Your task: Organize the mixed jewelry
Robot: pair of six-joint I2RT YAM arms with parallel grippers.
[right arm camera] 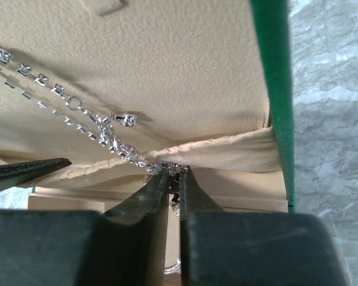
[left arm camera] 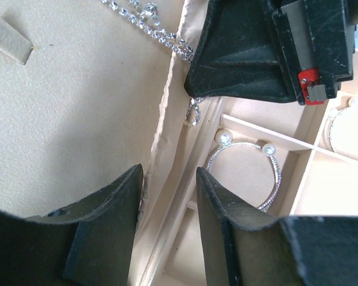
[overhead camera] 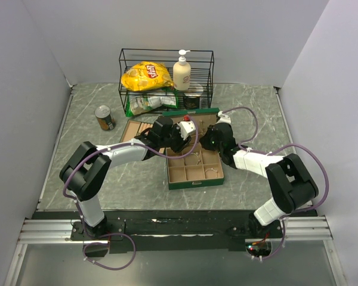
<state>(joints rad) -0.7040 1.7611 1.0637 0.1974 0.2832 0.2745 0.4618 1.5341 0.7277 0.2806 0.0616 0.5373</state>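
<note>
While the right pincer (right arm camera: 174, 174) clamps tight on the rhinestone chain (right arm camera: 101, 128) at the hinge fold of the jewelry box (overhead camera: 194, 183), the left pincer (left arm camera: 169, 173) hangs parted and empty just beside it. A hasty pull could snag the chain in the lining (right arm camera: 167, 59) or lose it.

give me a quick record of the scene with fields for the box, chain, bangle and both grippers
jewelry box: green, open, beige lining, divided into compartments
rhinestone chain: lies across the lid lining and runs down to the hinge
right gripper: shut on the chain at the hinge
left gripper: open, holding nothing, over the hinge seam
pearl bangle: lies in a compartment next to the hinge
</note>
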